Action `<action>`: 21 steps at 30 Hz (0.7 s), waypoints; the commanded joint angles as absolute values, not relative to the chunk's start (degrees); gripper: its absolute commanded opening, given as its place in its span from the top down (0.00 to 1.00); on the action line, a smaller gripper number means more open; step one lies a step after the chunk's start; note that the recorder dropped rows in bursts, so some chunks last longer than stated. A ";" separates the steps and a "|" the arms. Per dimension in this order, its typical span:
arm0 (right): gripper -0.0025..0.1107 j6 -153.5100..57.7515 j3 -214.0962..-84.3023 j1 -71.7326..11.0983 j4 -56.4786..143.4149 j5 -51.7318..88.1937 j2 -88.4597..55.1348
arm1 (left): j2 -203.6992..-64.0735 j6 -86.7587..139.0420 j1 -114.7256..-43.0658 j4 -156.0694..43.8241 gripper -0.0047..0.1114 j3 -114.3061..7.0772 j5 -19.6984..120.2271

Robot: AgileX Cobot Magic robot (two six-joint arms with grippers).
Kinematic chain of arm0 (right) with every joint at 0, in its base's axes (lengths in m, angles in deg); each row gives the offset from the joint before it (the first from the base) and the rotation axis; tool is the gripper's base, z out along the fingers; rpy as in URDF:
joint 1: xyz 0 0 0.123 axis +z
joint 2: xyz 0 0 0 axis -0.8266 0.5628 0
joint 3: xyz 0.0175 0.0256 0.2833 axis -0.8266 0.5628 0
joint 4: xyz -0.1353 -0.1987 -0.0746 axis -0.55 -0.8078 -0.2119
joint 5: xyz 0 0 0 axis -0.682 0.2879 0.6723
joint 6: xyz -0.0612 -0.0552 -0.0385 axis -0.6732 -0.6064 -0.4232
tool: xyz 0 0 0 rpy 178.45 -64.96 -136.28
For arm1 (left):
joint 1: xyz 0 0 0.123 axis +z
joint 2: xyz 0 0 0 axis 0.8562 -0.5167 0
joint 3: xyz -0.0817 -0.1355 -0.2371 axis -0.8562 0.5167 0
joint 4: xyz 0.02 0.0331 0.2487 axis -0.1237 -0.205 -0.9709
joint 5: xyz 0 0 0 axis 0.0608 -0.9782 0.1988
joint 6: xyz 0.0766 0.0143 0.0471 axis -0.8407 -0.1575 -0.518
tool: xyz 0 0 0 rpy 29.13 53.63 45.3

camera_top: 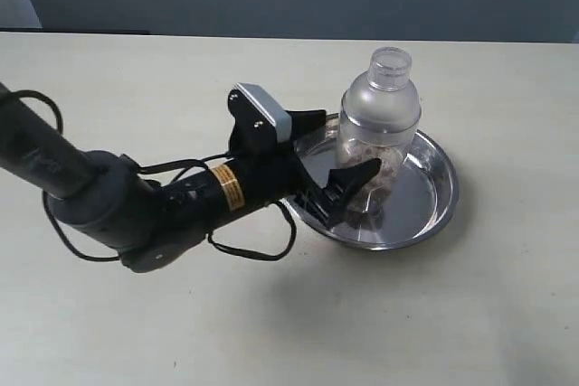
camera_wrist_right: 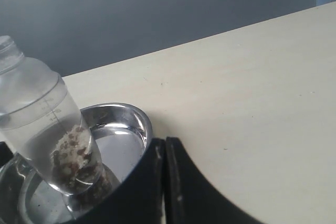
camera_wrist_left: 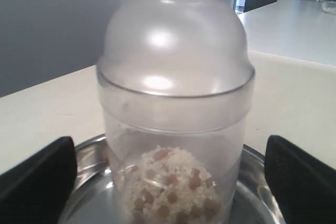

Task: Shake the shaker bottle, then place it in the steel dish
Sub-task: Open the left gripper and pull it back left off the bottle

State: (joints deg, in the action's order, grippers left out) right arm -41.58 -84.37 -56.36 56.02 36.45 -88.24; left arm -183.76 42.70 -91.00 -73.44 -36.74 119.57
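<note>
The shaker bottle (camera_top: 380, 119) stands upright inside the steel dish (camera_top: 443, 198), with brown and white granules heaped at its bottom. My left gripper (camera_top: 348, 144) is open around the bottle's lower body. In the left wrist view the bottle (camera_wrist_left: 173, 103) fills the middle, and both black fingers (camera_wrist_left: 39, 177) stand clear of its sides over the dish (camera_wrist_left: 89, 153). My right gripper (camera_wrist_right: 165, 143) is shut on nothing, well above the table with the bottle (camera_wrist_right: 42, 124) off to the left in its wrist view. The right arm does not show in the exterior view.
The pale table (camera_top: 136, 79) stretches around the dish on every side. The left arm with its cables (camera_top: 136, 205) lies low across the table to the left of the dish. A dark wall runs behind the table's far edge.
</note>
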 commanded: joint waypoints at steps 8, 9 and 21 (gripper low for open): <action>0.98 -41.93 -84.30 -56.26 55.77 35.88 -88.46 | -163.09 34.93 -87.53 -70.70 0.58 -20.80 120.23; 0.98 -41.93 -84.30 -56.26 55.77 35.88 -88.46 | -161.36 33.71 -87.53 -70.18 0.60 -19.92 120.23; 0.98 -41.93 -84.30 -56.26 55.77 35.88 -88.46 | -136.53 24.29 -87.53 -72.34 0.96 -11.79 109.28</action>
State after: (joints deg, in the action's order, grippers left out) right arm -41.58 -84.37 -56.36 56.02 36.45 -88.24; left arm -143.35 22.29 -87.61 -75.43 -13.93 113.36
